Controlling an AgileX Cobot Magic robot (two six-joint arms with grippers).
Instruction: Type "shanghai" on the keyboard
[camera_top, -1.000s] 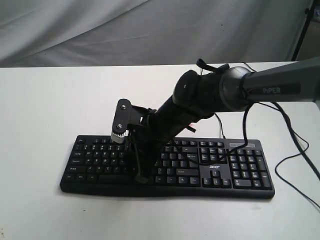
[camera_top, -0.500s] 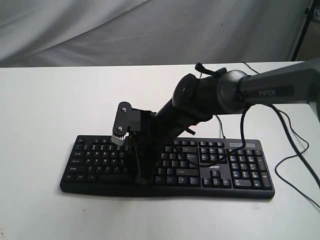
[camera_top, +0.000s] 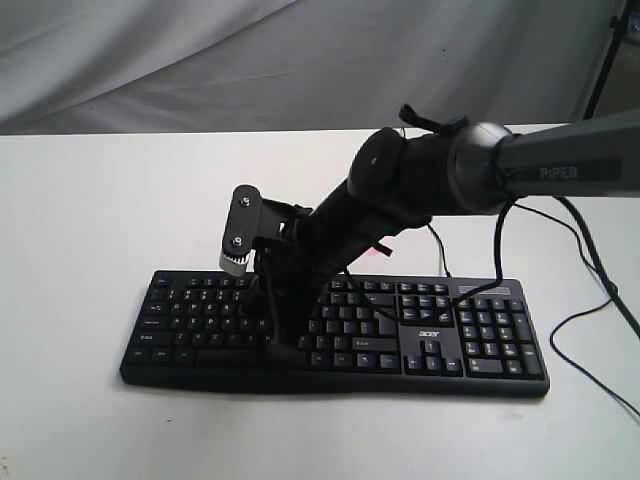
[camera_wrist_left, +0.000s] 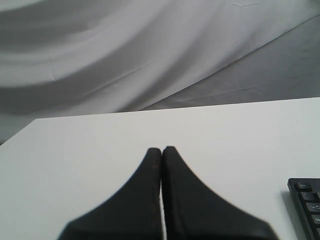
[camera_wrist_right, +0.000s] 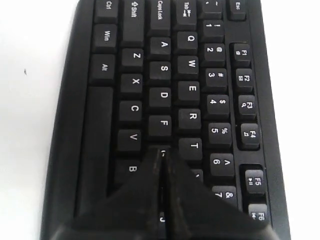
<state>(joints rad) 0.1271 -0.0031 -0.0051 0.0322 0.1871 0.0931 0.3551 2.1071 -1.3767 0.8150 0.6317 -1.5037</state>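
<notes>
The black keyboard lies on the white table, its "acer" logo by the arrow keys. My right gripper reaches across from the right, shut and empty, pointing steeply down onto the letter keys left of centre. In the right wrist view its tips cover the key just past F, between V and T; J shows lower down between the fingers. My left gripper is shut and empty over bare table, with a corner of the keyboard at the view's edge. It does not show in the exterior view.
A thin black cable loops over the table right of the keyboard. Grey cloth hangs behind the table. A dark stand leg is at the top right. The table top runs on below the keyboard.
The right arm's wrist has shifted slightly left and up. Its shut fingertips rose a little over the same letter keys. The keyboard has not moved.
</notes>
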